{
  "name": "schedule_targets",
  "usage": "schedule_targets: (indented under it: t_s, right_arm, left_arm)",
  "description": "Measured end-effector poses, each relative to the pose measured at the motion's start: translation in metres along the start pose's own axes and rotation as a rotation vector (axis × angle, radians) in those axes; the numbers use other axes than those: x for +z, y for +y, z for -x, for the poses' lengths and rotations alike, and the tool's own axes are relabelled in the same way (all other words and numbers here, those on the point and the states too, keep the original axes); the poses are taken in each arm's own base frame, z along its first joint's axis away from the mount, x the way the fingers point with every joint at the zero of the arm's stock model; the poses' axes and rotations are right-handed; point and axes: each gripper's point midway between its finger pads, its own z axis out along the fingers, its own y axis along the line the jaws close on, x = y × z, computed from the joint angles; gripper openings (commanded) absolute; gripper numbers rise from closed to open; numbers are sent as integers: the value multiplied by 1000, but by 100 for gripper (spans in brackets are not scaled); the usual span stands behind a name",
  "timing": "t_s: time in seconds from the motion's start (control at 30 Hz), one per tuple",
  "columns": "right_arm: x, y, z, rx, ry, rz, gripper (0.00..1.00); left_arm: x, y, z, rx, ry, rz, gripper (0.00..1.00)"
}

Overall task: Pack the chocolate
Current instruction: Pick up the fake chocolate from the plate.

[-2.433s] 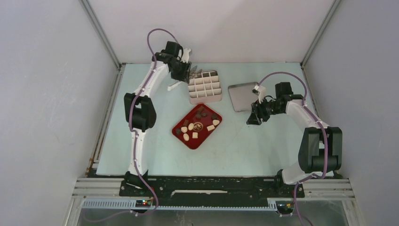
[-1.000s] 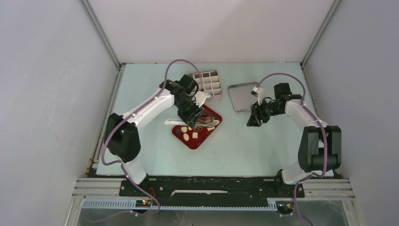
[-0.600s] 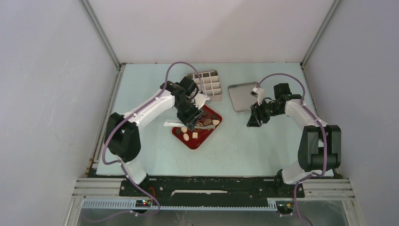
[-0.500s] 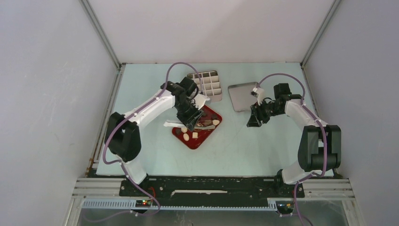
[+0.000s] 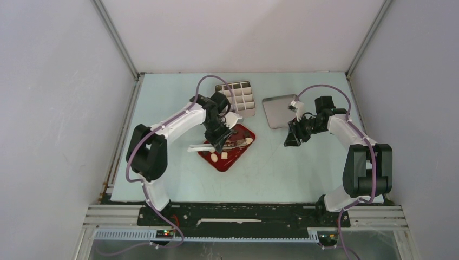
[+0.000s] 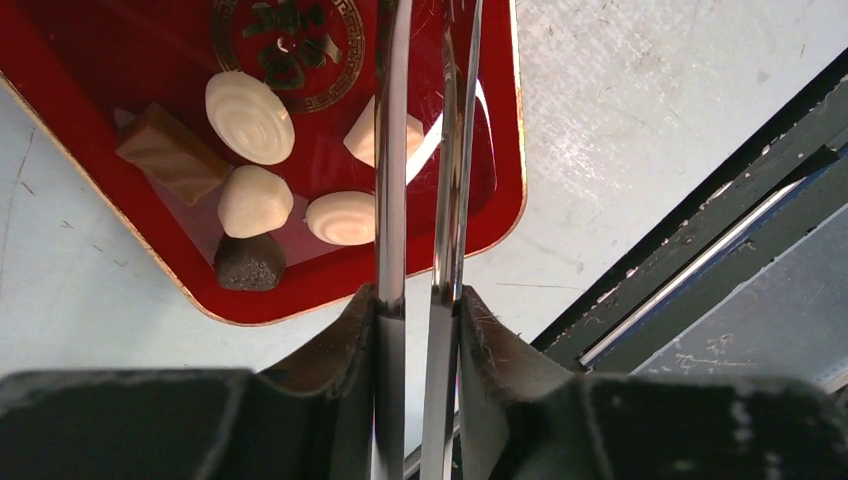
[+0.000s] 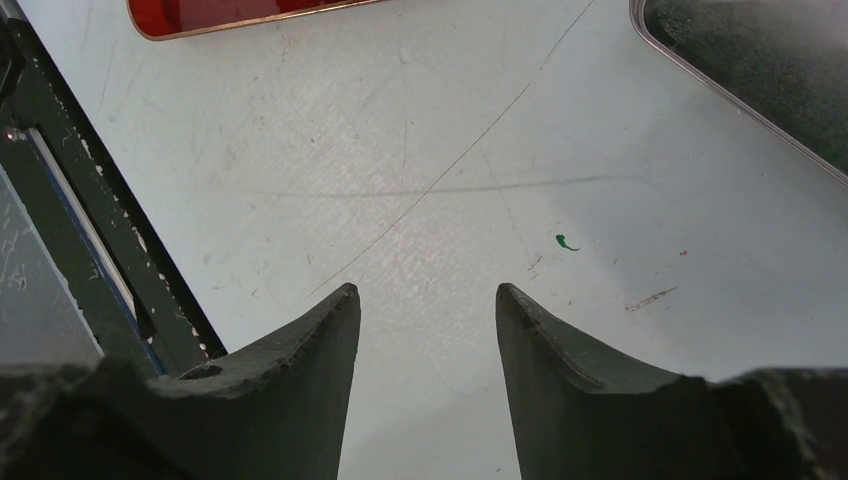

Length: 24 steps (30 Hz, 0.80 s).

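The chocolate lies on a red tray [image 5: 227, 162]. In the left wrist view I see cream-white pieces [image 6: 250, 117], a tan block [image 6: 172, 153] and a dark piece [image 6: 248, 262] on the tray [image 6: 300, 298]. My left gripper [image 5: 218, 136] [image 6: 418, 296] hangs over the tray, shut on metal tongs [image 6: 392, 180]. The two blades run close together, past another cream piece [image 6: 362, 135]; their tips are cut off by the frame. My right gripper [image 5: 291, 138] [image 7: 425, 290] is open over bare table, holding nothing.
A white box with a grid of compartments [image 5: 238, 98] stands behind the tray. A grey lid [image 5: 279, 111] [image 7: 760, 60] lies flat to its right, beside the right gripper. The black rail of the table's near edge [image 7: 80, 200] shows in both wrist views.
My left arm swung from the divided box to the red tray with the tongs. In the last half second the tongs' blades drew closer together. The right arm stayed still.
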Motion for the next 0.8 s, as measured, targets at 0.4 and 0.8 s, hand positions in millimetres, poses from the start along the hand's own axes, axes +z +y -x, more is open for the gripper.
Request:
schedule_targets:
  t_s: [0.4,0.8]
  right_arm:
    - [0,0,-1,3,2,0,55]
    - [3,-2,-4,15,12,5,55]
  left_arm:
    - [-19,-4,-16,37,45,-1,13]
    - [-100,44,55,26,-231,183,16]
